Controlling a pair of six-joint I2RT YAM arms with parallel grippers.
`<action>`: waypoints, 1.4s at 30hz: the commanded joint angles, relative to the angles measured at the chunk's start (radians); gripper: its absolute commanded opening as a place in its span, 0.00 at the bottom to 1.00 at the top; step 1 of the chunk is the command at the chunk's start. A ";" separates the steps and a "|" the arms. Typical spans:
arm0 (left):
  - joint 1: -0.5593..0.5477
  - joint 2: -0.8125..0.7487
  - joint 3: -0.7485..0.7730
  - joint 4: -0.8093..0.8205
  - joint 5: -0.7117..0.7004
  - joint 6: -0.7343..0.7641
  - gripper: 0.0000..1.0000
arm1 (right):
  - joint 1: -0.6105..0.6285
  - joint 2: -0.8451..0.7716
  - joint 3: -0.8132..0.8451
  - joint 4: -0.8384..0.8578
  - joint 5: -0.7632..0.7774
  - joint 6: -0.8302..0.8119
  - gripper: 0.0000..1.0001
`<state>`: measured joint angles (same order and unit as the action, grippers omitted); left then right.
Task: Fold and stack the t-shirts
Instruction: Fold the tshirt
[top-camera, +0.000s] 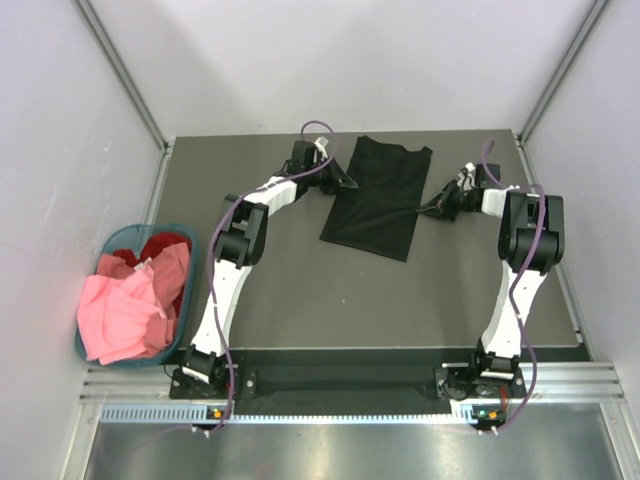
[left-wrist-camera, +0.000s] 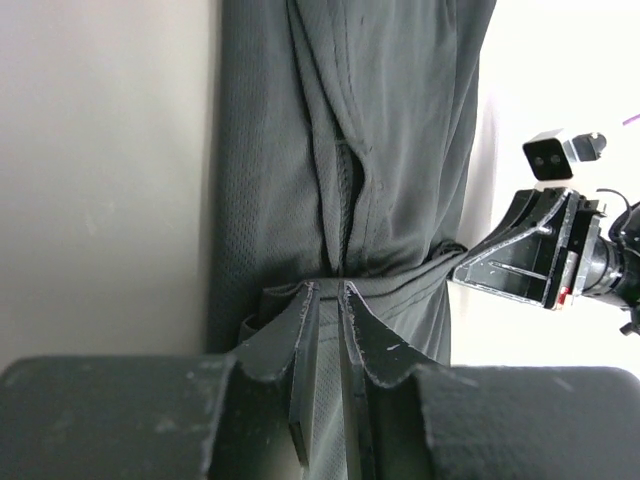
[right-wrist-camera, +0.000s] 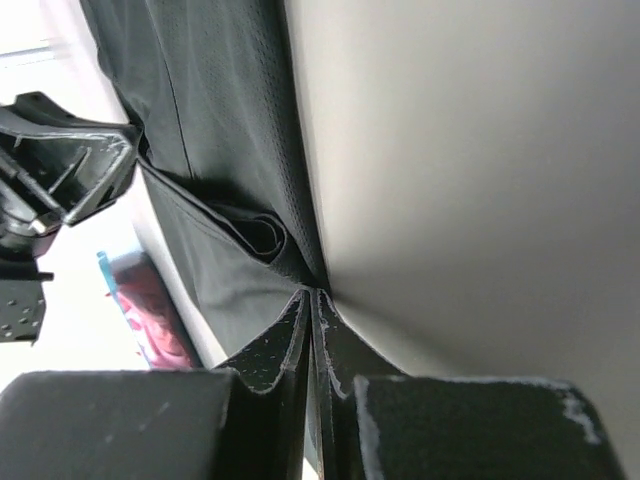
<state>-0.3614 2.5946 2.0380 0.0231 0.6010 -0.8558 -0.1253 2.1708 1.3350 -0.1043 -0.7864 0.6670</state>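
— On the far half of the surface (top-camera: 300, 290), we see the black t-shirt (top-camera: 378, 195) lying flat, folded into a long narrow panel that runs slightly aslant

— And our pincers, where are they?

— We have the left pincer (left-wrist-camera: 328, 290) at the shirt's left edge. Its fingers are pressed together with black cloth caught between them, and in the wrist view the creases gather towards the tips

— What about the other one?

— We find the right pincer (right-wrist-camera: 312, 292) at the opposite edge, its fingers drawn together on the fabric there. A small roll of cloth sits just ahead of the tips, and from above that edge is pulled into a little point towards it

— Do the two pincers touch?

— No, we see them facing each other with the width of the shirt between them

— And the rest of the laundry?

— We spot a pink t-shirt (top-camera: 120, 315) spilling over the near rim of the teal basket (top-camera: 125, 233), which stands beside the surface's left edge. A red t-shirt (top-camera: 160, 246) is heaped inside behind it, and both are well apart from the black one
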 joint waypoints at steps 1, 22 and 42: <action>0.009 0.019 0.063 -0.018 -0.015 0.038 0.18 | 0.004 -0.023 0.093 -0.113 0.050 -0.083 0.03; 0.051 -0.338 -0.047 -0.485 -0.202 0.444 0.59 | 0.062 -0.267 0.027 -0.446 0.142 -0.250 0.27; 0.062 -0.456 -0.447 -0.546 -0.062 0.362 0.56 | 0.174 -0.388 -0.461 -0.138 0.107 -0.123 0.42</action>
<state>-0.2962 2.1757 1.6032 -0.5587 0.5610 -0.4519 0.0391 1.7718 0.8978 -0.3630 -0.7059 0.5087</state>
